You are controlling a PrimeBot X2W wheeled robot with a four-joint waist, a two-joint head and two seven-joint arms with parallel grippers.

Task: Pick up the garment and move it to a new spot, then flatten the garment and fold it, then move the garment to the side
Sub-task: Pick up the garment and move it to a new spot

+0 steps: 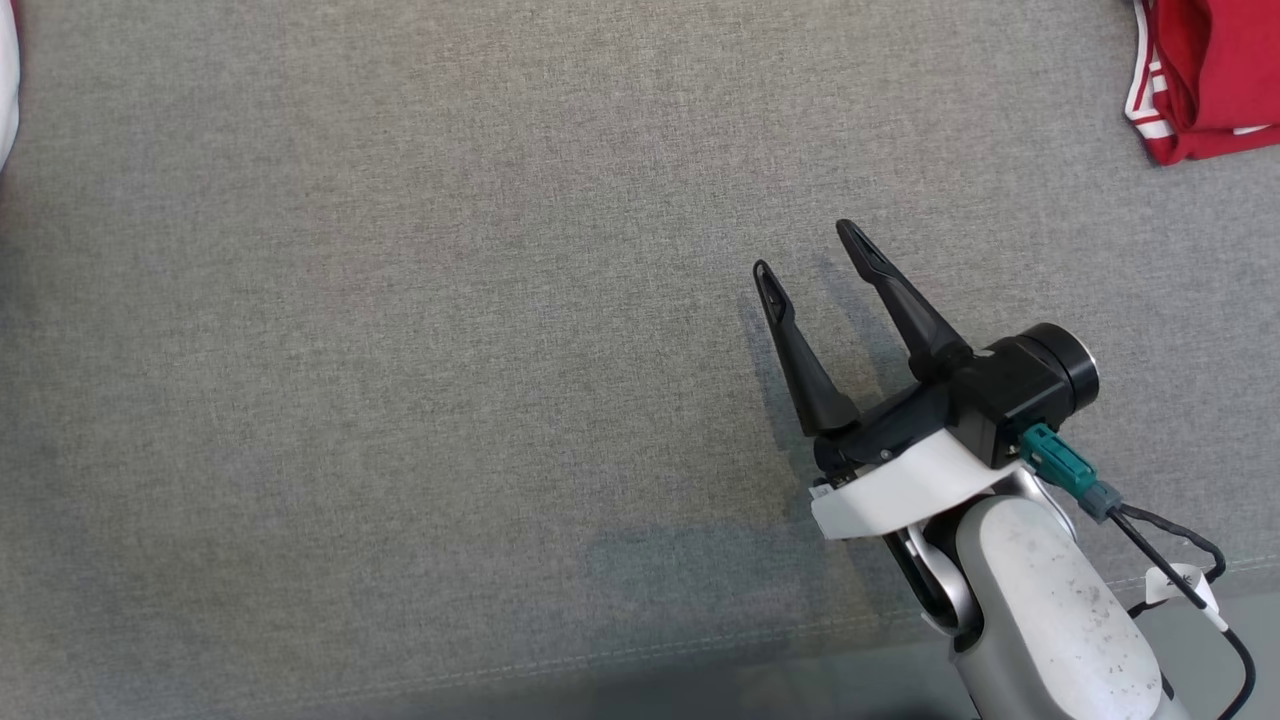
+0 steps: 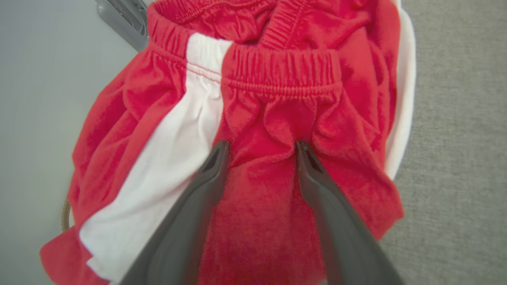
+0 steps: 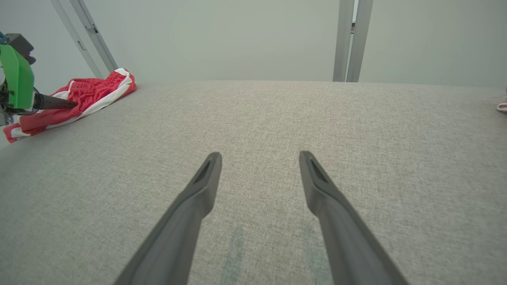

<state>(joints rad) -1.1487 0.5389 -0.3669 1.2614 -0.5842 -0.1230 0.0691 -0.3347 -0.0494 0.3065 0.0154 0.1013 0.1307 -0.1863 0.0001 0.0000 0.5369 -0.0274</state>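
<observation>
garment (image 2: 277, 99): red shorts, white stripes, bunched at a far corner of the grey surface (image 1: 400, 350)
left gripper (image 2: 262, 144): fingers spread wide, tips right on the cloth, nothing pinched
right gripper (image 1: 805, 247): wide apart, empty, over bare surface

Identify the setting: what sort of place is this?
Probably a lab or test bay, not a home: a wide grey fabric-covered surface, bare pale walls with metal frame posts, and red-and-white shorts lying at its edge.

Speckled pale forearm (image 1: 1050, 600), black right end effector (image 1: 805, 247), teal plug (image 1: 1060, 465), black cable (image 1: 1190, 590).
</observation>
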